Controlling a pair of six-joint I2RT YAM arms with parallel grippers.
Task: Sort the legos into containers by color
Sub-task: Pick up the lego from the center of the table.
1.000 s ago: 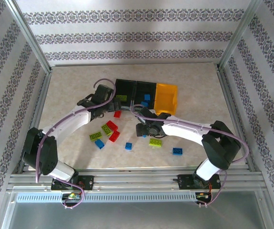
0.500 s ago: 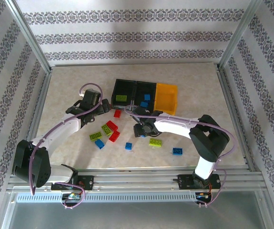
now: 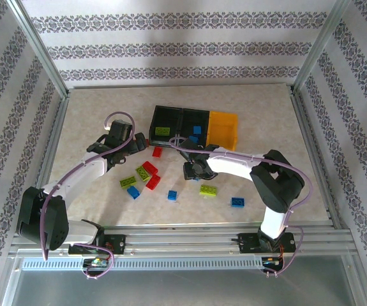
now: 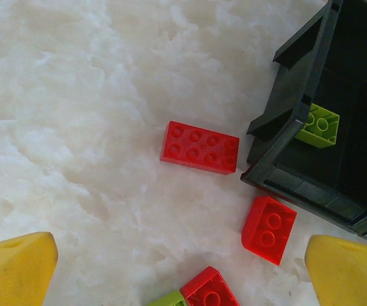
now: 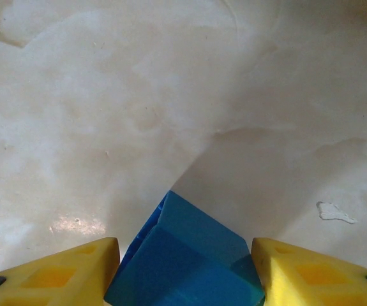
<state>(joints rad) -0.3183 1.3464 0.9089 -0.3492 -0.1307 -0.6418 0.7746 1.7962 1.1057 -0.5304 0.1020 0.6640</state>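
Marbled table (image 3: 94, 115): your right gripper (image 3: 191, 171) just narrowed onto blue brick (image 5: 186, 271), pinching it; left gripper (image 4: 182, 268) wide, empty. Lift looks next.

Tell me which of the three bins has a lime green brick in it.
The black end bin, farthest from the yellow-orange bin; the middle black bin holds blue bricks instead.

Looks like a robotics lab test cell, not a home: boxed in by an aluminium frame (image 3: 37, 44), lined with striped patterned wallpaper (image 3: 183, 48), floored with a marble-look tabletop (image 3: 266, 127), with a left arm (image 3: 81, 175) and right arm (image 3: 247, 167) bolted to a slotted metal rail (image 3: 183, 241), trailing purple cable (image 3: 118, 115).
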